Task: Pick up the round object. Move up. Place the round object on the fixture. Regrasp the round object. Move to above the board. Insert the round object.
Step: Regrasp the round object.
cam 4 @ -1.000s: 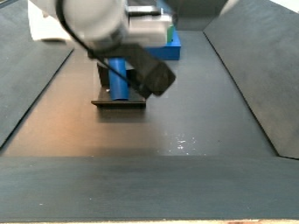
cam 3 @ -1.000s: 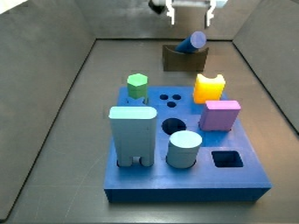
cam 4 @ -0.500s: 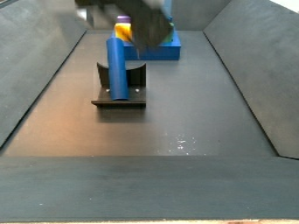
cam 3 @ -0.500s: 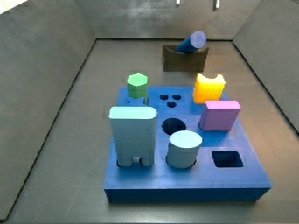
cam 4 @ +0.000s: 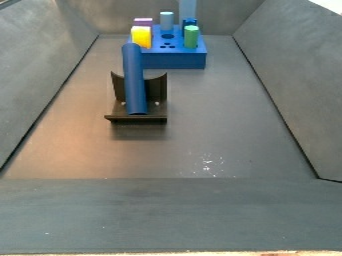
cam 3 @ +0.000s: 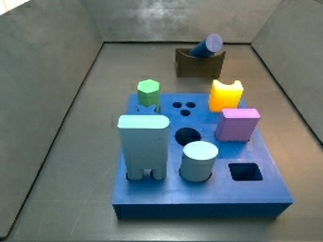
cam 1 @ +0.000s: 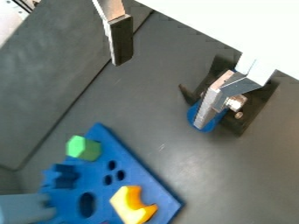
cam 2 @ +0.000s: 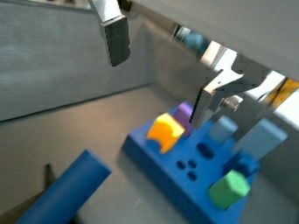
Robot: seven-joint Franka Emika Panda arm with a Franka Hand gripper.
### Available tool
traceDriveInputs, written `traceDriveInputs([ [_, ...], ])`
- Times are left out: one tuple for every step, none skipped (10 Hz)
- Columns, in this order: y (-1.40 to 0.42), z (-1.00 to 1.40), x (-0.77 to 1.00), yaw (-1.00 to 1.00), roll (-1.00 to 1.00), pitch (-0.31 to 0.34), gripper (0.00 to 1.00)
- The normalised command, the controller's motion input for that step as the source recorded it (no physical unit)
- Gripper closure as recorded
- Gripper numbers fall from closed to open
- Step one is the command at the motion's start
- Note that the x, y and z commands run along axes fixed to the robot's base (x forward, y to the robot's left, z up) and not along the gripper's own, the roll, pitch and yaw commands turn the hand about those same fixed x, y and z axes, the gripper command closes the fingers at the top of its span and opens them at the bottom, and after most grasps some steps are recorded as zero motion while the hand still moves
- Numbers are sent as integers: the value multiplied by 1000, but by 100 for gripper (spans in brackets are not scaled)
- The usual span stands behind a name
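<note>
my gripper (cam 1: 176, 63) is out of both side views; in both wrist views its fingers (cam 2: 114, 39) stand spread apart, released, nothing between them. the round object (cam 3: 206, 46) rests tilted in the notch of the fixture (cam 3: 195, 65), apart from my gripper. the board (cam 3: 202, 197) lies nearer in that side view, carrying the yellow notched block (cam 3: 226, 95).

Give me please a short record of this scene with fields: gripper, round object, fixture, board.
gripper: gripper open, holding nothing, out of both side views
round object: dark-blue rod leaning in the fixture's notch, gripper apart from it
fixture: dark brown block on the floor behind the board
board: blue base carrying several pieces, several round holes free
</note>
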Motion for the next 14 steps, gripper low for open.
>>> traceDriveInputs([
  [-22, 50, -25, -5, 1000, 15, 0],
  [-28, 35, -23, -5, 1000, 11, 0],
  [-42, 14, -15, -4, 1000, 8, 0],
  [-26, 12, -13, -3, 1000, 3, 0],
  [-20, 13, -7, -2, 1000, 0, 0],
  [-22, 8, -1, 0, 1000, -3, 0],
  [-21, 5, 3, 1, 1000, -4, 0],
  [-18, 5, 3, 3, 1000, -2, 0],
  [-18, 7, 4, 4, 1000, 3, 0],
  [-20, 6, 8, 5, 1000, 7, 0],
  [-19, -1, 22, 8, 1000, 20, 0],
  [-20, -2, 29, 10, 1000, 24, 0],
  [-28, -3, 39, 14, 1000, 40, 0],
  [-29, -4, 52, 19, 1000, 53, 0],
])
